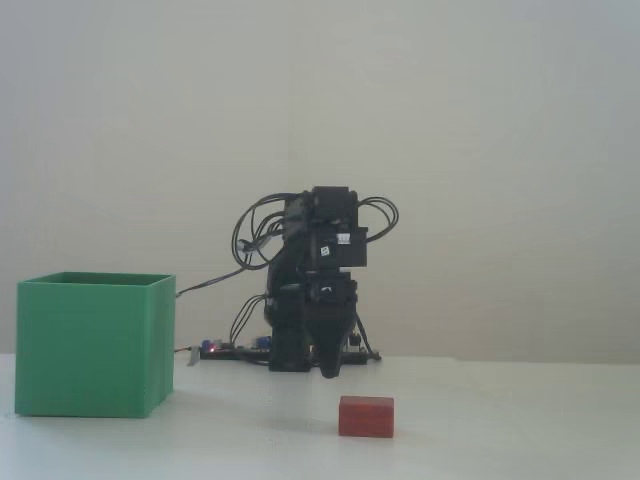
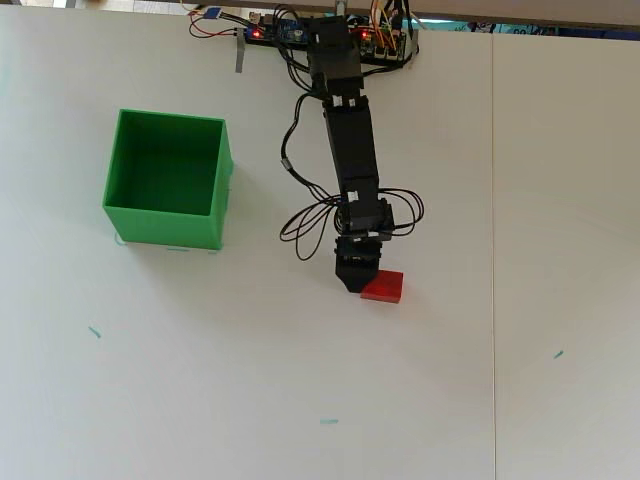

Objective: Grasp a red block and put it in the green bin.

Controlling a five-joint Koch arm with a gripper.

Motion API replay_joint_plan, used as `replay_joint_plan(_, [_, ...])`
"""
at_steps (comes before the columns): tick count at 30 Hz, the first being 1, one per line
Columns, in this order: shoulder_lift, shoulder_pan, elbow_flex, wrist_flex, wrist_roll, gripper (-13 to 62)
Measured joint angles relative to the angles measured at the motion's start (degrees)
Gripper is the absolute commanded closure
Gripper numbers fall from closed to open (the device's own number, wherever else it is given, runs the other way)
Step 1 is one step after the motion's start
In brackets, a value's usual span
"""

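Risk of a missed grasp away from the green bin (image 2: 166,178)

Sat open-topped at overhead left on table (image 2: 250,400), well apart from the rest; hovered with gripper (image 2: 355,284) over the left edge of red block (image 2: 384,287), off-centre; might have nudged or tipped it on descent; hung above it in the fixed view (image 1: 330,372), not touching; held nothing; could not tell jaw opening, tip reading as one dark point.

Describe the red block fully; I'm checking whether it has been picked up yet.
The red block is small, plain, matte and rectangular, wider than tall. It lies flat on the white table, not lifted. In the overhead view the hand overlaps its left edge; the fixed view shows the hand above and behind it, apparently not touching.
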Motion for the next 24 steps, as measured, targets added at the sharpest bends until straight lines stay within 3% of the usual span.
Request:
replay_joint_plan(7, [-2.5,-8.6,-2.9,0.0,2.5,14.1])
replay_joint_plan(24, [-4.1,-4.7,-5.3,0.0,9.8,12.3])
